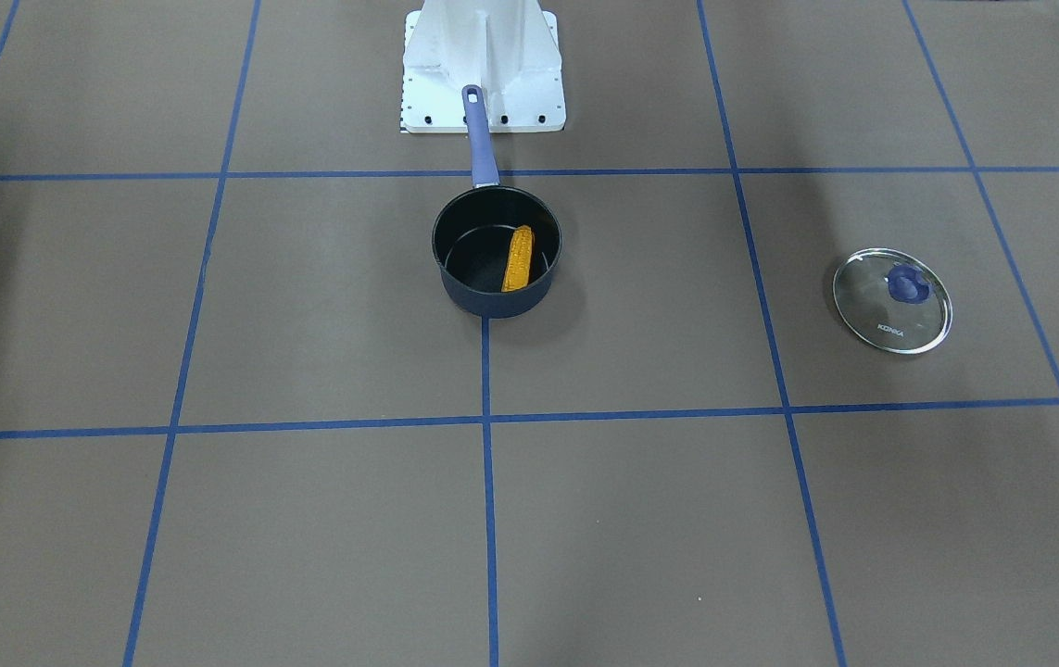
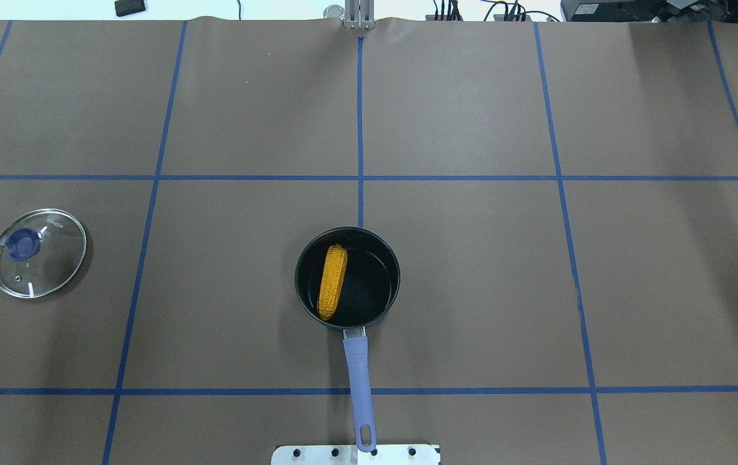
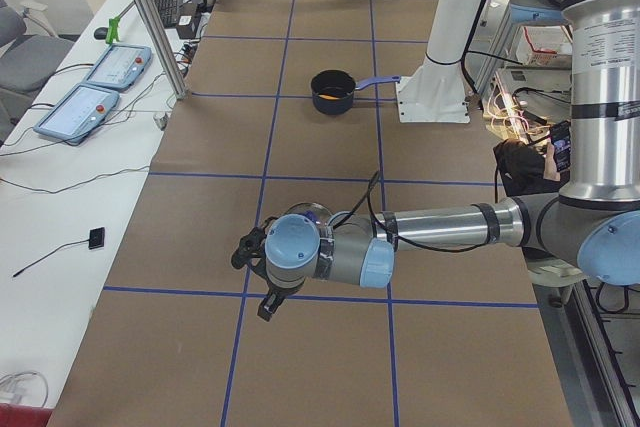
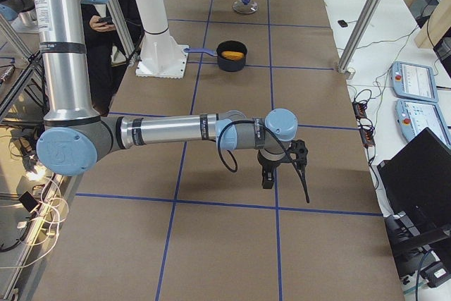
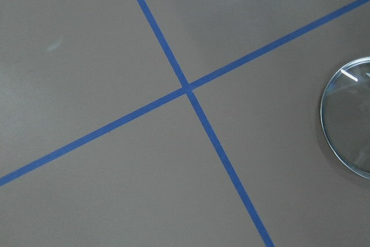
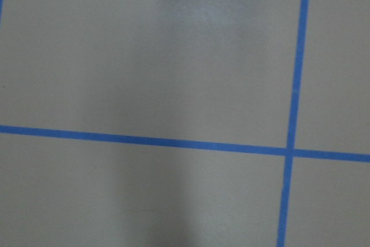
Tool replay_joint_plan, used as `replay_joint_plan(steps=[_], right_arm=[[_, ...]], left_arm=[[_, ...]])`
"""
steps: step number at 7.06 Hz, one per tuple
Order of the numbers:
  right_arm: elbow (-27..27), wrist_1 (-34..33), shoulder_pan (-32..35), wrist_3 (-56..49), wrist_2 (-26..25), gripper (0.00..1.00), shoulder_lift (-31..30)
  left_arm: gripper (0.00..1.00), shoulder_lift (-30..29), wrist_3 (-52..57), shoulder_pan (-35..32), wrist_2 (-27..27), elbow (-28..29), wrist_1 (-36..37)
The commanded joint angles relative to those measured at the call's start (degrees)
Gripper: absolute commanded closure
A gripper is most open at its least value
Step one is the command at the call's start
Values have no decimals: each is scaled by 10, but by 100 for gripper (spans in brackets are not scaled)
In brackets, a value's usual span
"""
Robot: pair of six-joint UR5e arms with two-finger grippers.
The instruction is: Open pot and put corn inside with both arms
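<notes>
The dark navy pot (image 1: 492, 301) stands open at mid-table, its purple-blue handle (image 2: 357, 368) pointing to the robot base. The yellow-orange corn (image 2: 332, 281) lies inside it, leaning on the wall; it also shows in the front-facing view (image 1: 518, 259). The glass lid (image 2: 39, 252) lies flat on the table far to the robot's left, knob up. My left gripper (image 3: 256, 277) hangs above the table near the lid's end. My right gripper (image 4: 283, 166) hangs above the opposite end. Both show only in side views, so I cannot tell their state.
The white base mount (image 1: 483, 65) stands just behind the pot handle. Blue tape lines grid the brown table. Side benches hold teach pendants (image 3: 95, 87) and aluminium posts (image 4: 363, 15). The lid's edge shows in the left wrist view (image 5: 350, 120).
</notes>
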Motion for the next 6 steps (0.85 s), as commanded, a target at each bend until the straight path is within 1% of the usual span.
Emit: replay_joint_plan(steps=[1, 3, 6], right_arm=[[2, 1, 5, 12, 1, 0, 2], [0, 23, 5, -3, -8, 0, 4], [-7, 23, 5, -2, -8, 0, 2]], left_arm=[[2, 0, 0, 0, 1, -1, 0], [2, 2, 0, 0, 3, -1, -5], [2, 4, 0, -4, -1, -8, -5]])
